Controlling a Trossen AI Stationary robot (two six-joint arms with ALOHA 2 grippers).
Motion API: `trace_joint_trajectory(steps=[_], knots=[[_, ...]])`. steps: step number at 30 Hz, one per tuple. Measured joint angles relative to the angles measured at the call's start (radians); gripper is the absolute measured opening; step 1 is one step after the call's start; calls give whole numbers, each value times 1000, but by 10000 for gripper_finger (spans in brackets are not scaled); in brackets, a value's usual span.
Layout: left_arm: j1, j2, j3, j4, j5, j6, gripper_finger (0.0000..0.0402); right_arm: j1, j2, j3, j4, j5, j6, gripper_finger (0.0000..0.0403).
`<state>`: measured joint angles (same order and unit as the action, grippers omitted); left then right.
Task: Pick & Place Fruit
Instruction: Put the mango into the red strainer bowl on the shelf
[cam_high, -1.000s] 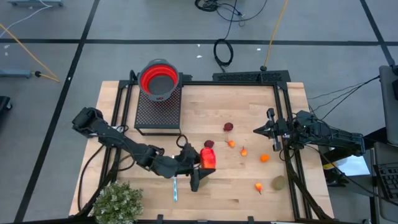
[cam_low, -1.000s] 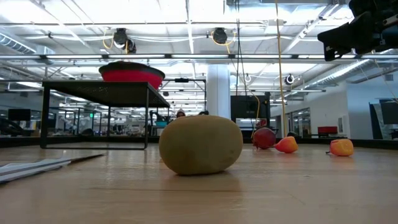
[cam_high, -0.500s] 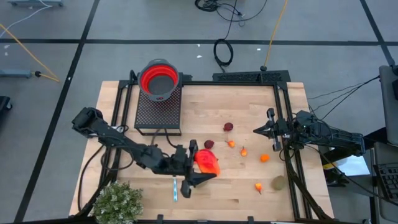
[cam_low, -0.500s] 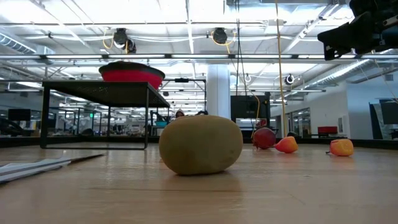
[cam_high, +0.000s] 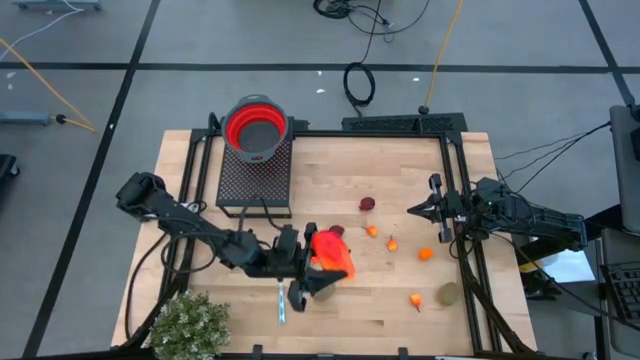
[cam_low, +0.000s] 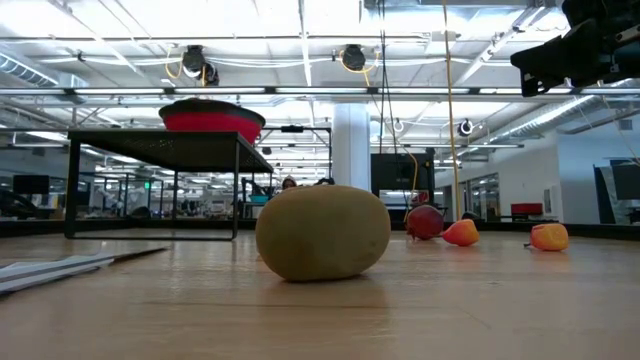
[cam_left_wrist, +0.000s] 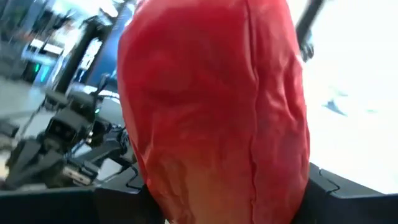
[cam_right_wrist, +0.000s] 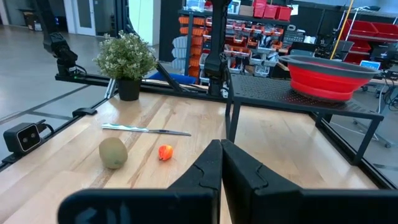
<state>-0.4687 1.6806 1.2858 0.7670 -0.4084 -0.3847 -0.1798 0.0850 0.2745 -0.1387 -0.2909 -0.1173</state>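
My left gripper (cam_high: 316, 266) is part open around the elongated red-orange fruit (cam_high: 333, 256), which it holds above the middle of the table; in the left wrist view that fruit (cam_left_wrist: 217, 99) fills the picture. On the table lie two dark red balls (cam_high: 367, 204) (cam_high: 338, 231), several small orange bits (cam_high: 425, 254) and a brown-green kiwi (cam_high: 448, 294) near the right rail. My right gripper (cam_high: 418, 210) waits shut over the table's right side. My left gripper pinches the red-orange fruit between its two fingers, which close on its opposite sides (cam_left_wrist: 205, 193). The fingers (cam_high: 303, 291) come from the table's left and slant upward. The fruit is lifted clear of the table and sits tilted.
A red bowl (cam_high: 256, 126) stands on a black mesh stand (cam_high: 255, 178) at the far left. A slim knife (cam_high: 282, 303) lies near the front edge, beside a bushy green plant (cam_high: 188, 325) at the near left corner. Black rails (cam_high: 462, 270) line the table's sides.
My left gripper has risen and tipped its fingers upward, still holding the red-orange fruit. The fruit has come up with it, clear of the table, and now sits tilted.
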Motion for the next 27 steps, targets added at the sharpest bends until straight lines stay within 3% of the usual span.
trace_joint_trajectory(steps=[5, 18, 27], knots=[[27, 0, 0, 31, -75, -211, 225, 0, 0, 0, 0, 0, 0, 0], [105, 0, 0, 147, -229, -544, 225, 0, 0, 0, 0, 0, 0, 0], [120, 0, 0, 121, -231, -577, 225, 0, 0, 0, 0, 0, 0, 0]])
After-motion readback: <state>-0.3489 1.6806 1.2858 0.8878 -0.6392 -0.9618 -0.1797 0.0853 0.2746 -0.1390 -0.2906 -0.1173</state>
